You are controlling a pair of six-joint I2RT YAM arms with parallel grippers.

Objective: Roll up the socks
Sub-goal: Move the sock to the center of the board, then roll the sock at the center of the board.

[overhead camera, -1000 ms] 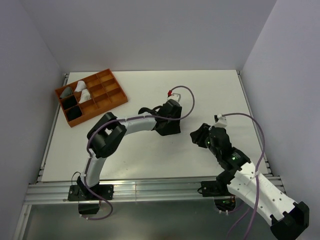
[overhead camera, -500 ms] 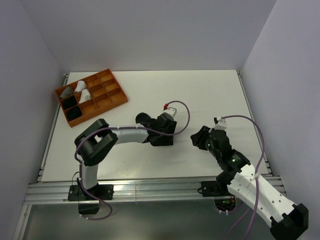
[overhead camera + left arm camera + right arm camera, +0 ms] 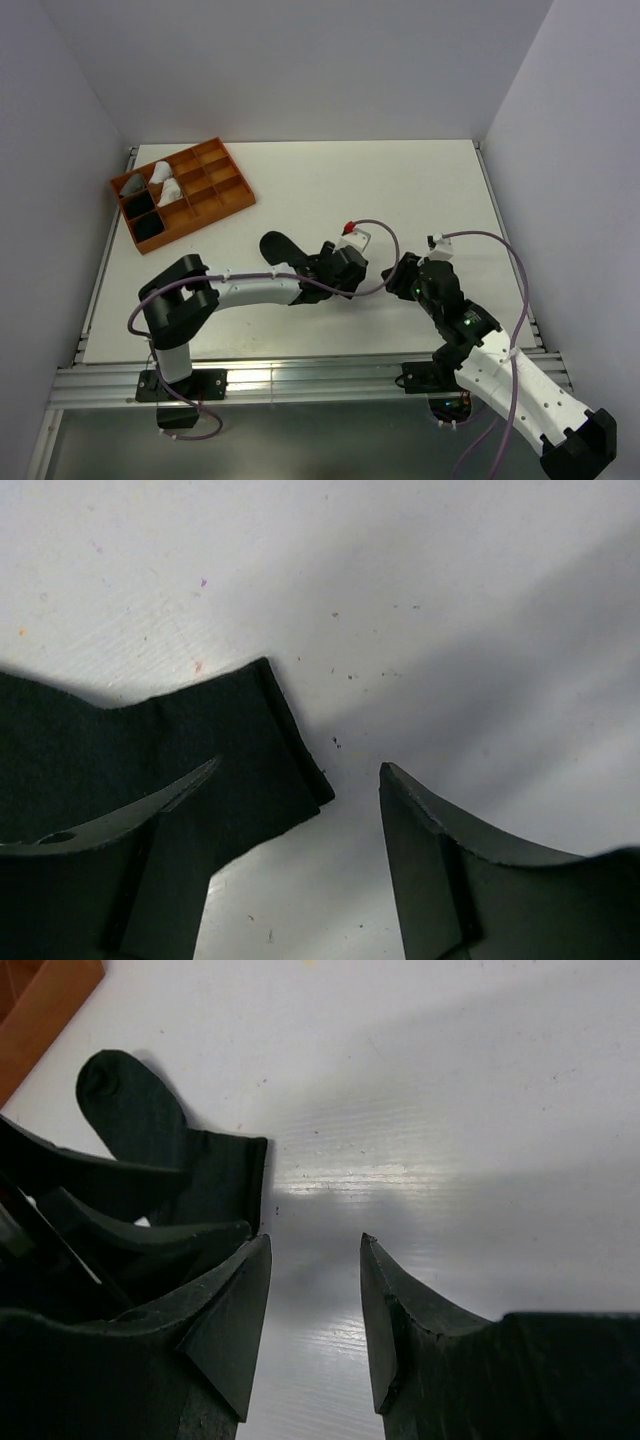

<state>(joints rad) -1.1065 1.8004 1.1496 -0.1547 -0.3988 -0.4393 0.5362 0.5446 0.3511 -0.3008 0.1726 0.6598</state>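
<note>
My left fingers (image 3: 470,880) stand apart and empty, straddling the hemmed cuff of the black sock (image 3: 240,750). My right fingers (image 3: 430,1360) gape too, holding nothing, just beside that cuff. The sock lies flat and unrolled mid-desk (image 3: 420,190), its toe toward the orange tray (image 3: 205,190).

Open table (image 3: 400,190) across the far middle and right for passing, hemmed by walls (image 3: 60,200) on three sides, with an orange tray (image 3: 215,218) far left, a flat black sock (image 3: 275,248) mid-table, and left gripper (image 3: 300,770) and right gripper (image 3: 315,1242) crowding together beside its cuff.
</note>
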